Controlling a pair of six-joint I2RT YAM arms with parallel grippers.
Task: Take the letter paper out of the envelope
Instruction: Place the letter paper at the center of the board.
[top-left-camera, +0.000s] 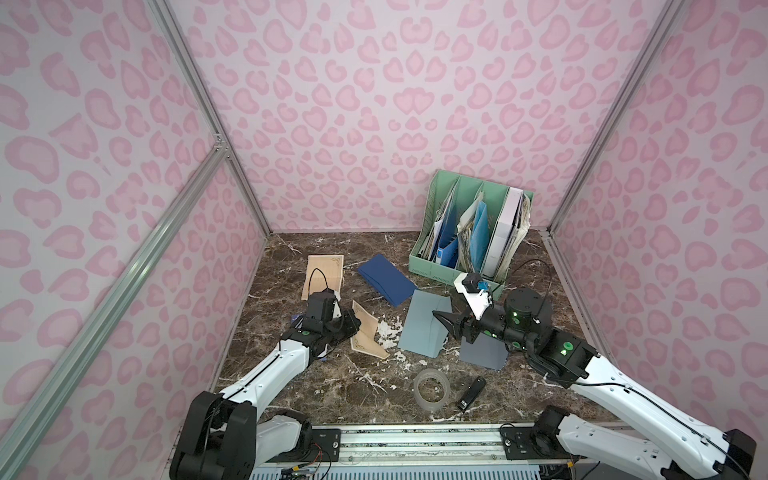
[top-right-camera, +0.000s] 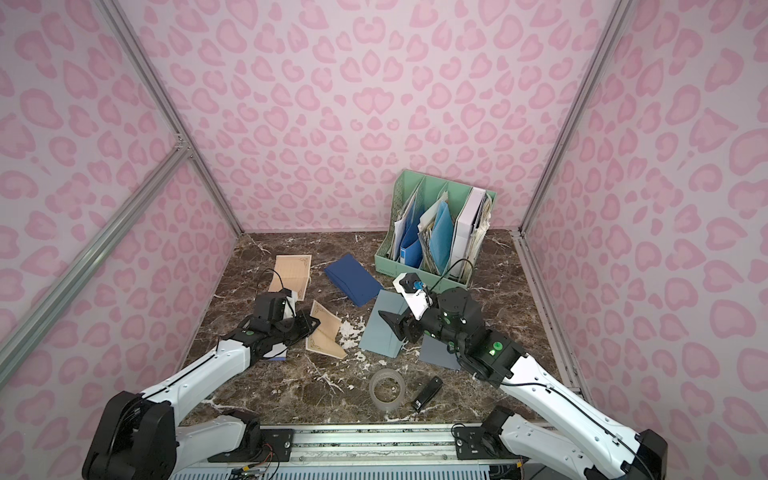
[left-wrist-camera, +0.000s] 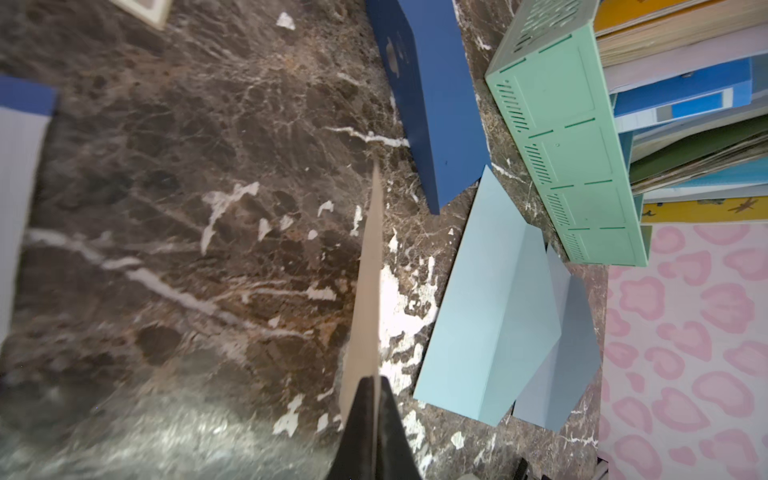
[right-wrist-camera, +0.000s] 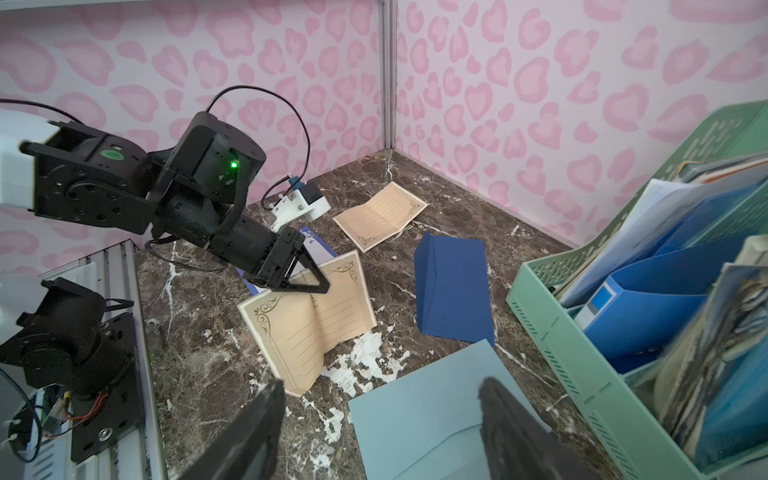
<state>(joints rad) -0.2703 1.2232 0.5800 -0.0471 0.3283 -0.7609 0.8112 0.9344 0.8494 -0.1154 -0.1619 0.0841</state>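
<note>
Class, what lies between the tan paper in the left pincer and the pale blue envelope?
Only bare tabletop with white chips, shown in both top views.

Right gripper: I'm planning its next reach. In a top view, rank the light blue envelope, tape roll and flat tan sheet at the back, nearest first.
1. Light blue envelope, directly below the right gripper.
2. Tape roll, toward the front.
3. Flat tan sheet, back left.

A robot test cell in a lab, dressed up as a desk — pink heart-print wall panels (top-left-camera: 374, 104) on bare metal frame posts (top-left-camera: 198, 89) box in a marble-look tabletop (top-left-camera: 332, 395). The panels stand close behind the green file rack (top-left-camera: 440, 270); well in front of it a rail (top-left-camera: 415, 436) carries two robot arms (top-left-camera: 274, 365).
</note>
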